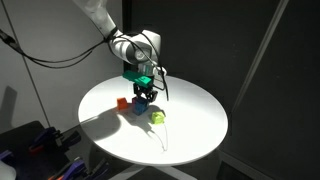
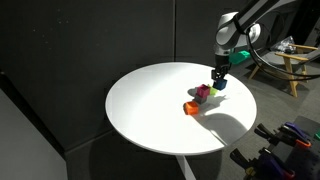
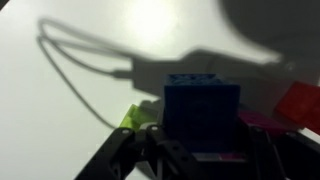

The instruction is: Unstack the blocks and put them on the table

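My gripper [image 3: 202, 138] is shut on the blue block [image 3: 202, 108], whose studded face fills the space between the dark fingers. In both exterior views the gripper [image 1: 143, 90] [image 2: 218, 79] hangs low over the white round table [image 1: 190, 135] [image 2: 150, 115] with the blue block [image 1: 140, 104] [image 2: 222, 85] under it. The block does not touch the tabletop. A yellow-green block [image 3: 130, 118] [image 1: 157, 116] lies on the table beside the blue one. A magenta block [image 3: 262, 120] [image 2: 203, 92] sits on the other side.
An orange cube [image 1: 122, 101] [image 2: 191, 107] [image 3: 300, 105] rests on the table close to the blocks. The arm and its cable cast dark shadows on the tabletop [image 3: 90, 60]. Dark curtains surround the table, with cluttered gear at floor level [image 2: 285, 140].
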Controlling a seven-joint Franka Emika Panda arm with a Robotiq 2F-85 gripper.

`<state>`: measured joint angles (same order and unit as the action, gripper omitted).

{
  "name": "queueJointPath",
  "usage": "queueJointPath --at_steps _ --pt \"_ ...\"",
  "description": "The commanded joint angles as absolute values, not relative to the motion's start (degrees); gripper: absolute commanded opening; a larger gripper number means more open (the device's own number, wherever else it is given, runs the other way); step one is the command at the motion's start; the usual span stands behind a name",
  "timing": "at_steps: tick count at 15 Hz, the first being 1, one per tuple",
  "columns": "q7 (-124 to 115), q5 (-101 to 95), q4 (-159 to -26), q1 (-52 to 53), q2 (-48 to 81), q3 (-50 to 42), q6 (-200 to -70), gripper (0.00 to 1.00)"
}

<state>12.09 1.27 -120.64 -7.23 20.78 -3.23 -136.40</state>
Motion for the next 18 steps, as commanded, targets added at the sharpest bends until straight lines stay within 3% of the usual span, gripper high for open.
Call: queueJointPath --at_steps 1,18 --pt "13.9 1.0 -121.1 -8.3 21.8 -3.2 -138.0 0.31" --pt "15.9 0.8 -125.6 -10.4 22.7 -3.8 -140.6 0.31"
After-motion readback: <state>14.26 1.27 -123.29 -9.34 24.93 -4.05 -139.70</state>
